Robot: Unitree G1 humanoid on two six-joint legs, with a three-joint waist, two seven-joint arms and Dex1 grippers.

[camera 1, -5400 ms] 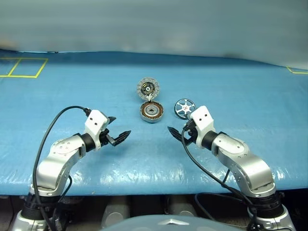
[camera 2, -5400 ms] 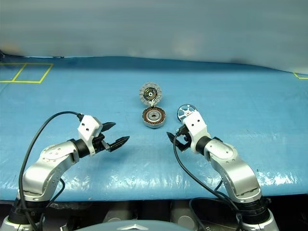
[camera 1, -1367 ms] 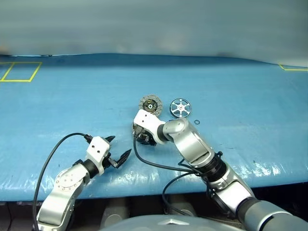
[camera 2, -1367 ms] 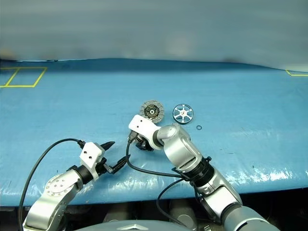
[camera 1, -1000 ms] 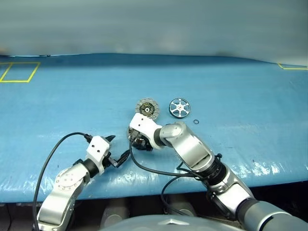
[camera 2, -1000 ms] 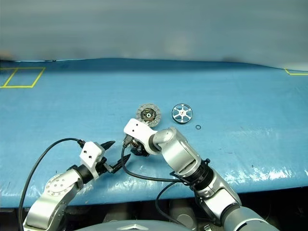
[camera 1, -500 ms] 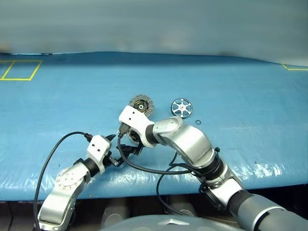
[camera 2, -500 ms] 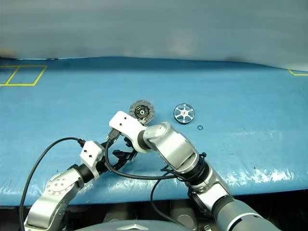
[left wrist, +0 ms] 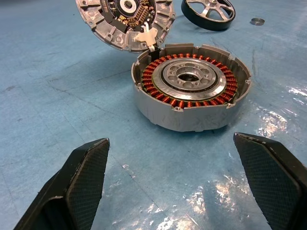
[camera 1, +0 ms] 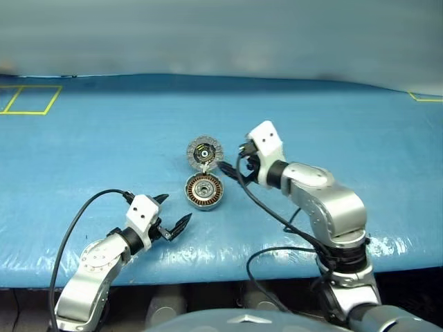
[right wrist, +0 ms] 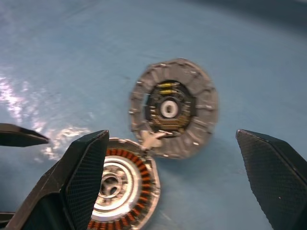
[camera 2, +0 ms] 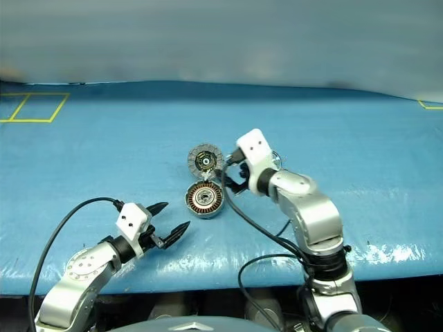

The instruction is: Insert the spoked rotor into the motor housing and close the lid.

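Observation:
The motor housing [camera 1: 203, 191] sits on the blue table, a grey cup with copper windings and a silver hub. Its lid [camera 1: 205, 150] lies open just beyond it, joined at the edge, segmented inner face up. Part of the spoked rotor [left wrist: 208, 10] lies beyond the housing in the left wrist view; in the eye views my right hand covers it. My right gripper [camera 1: 233, 162] hovers open and empty just right of the lid. Nearer and to the left of the housing, my left gripper [camera 1: 172, 211] is open, pointing at it with a gap between.
A small dark ring [left wrist: 257, 21] lies on the table near the rotor. Yellow tape squares [camera 1: 31, 99] mark the far left. A black cable [camera 1: 76, 214] loops off my left wrist. The table's front edge runs just below my arms.
My right arm has swung back to the right and lifted off the housing, opening its fingers. The housing now stands uncovered. The left gripper has stayed open.

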